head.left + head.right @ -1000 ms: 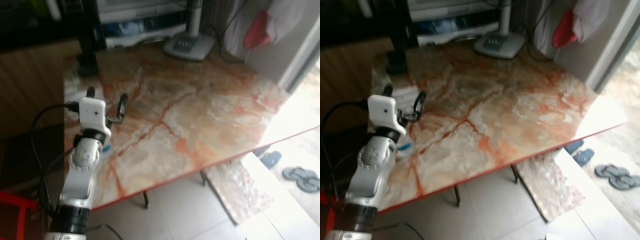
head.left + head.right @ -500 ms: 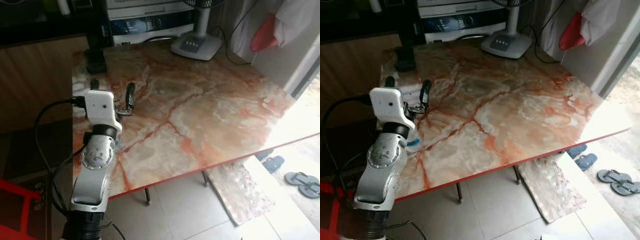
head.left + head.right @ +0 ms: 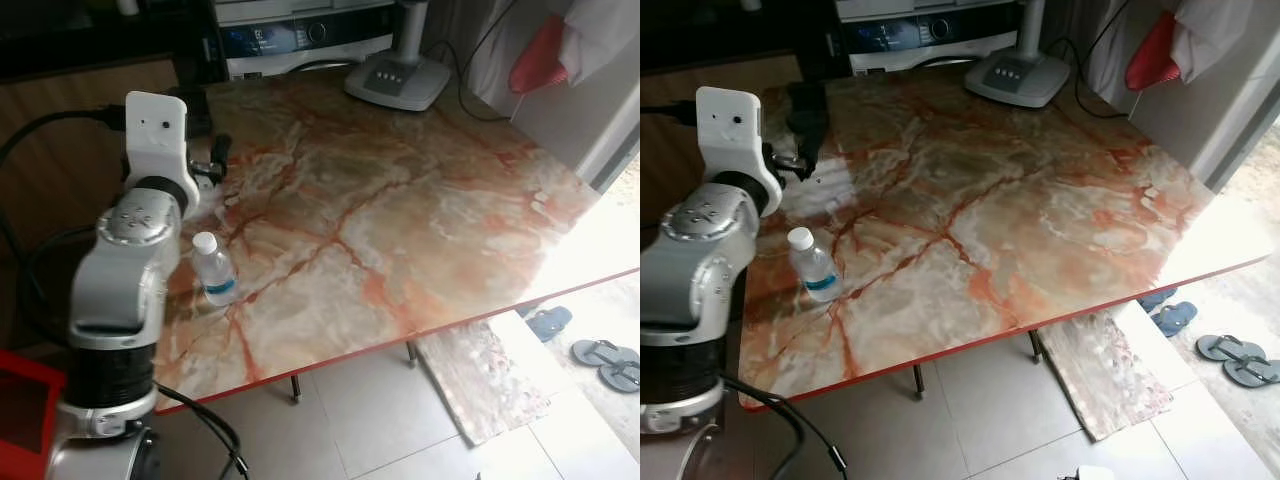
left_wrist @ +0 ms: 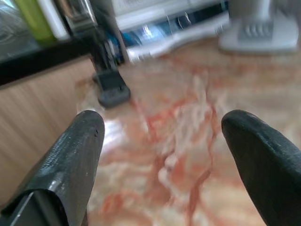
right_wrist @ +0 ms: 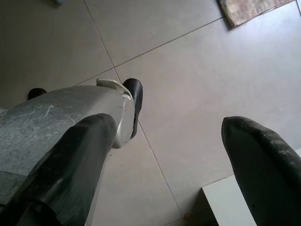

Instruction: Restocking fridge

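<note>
A small clear water bottle [image 3: 213,268] with a white cap and a blue label stands upright on the marble-patterned table [image 3: 400,220], near its front left part. My left gripper [image 3: 212,165] is raised above the table's left side, beyond the bottle and apart from it. In the left wrist view the left gripper [image 4: 160,127] is open with nothing between its fingers, over the tabletop. My right gripper [image 5: 169,127] hangs open over the tiled floor, beside my own leg and foot [image 5: 133,101].
A white fan base [image 3: 405,78] and a black stand [image 3: 805,100] sit at the table's far edge, with an appliance [image 3: 300,35] behind. A wooden panel [image 3: 60,130] borders the left. A red stool [image 3: 25,400], a stone slab [image 3: 480,385] and slippers [image 3: 605,360] lie on the floor.
My left arm has lifted and swung back to the left, and the bottle that was hidden behind its wrist now stands in plain view. The camera view has shifted too.
</note>
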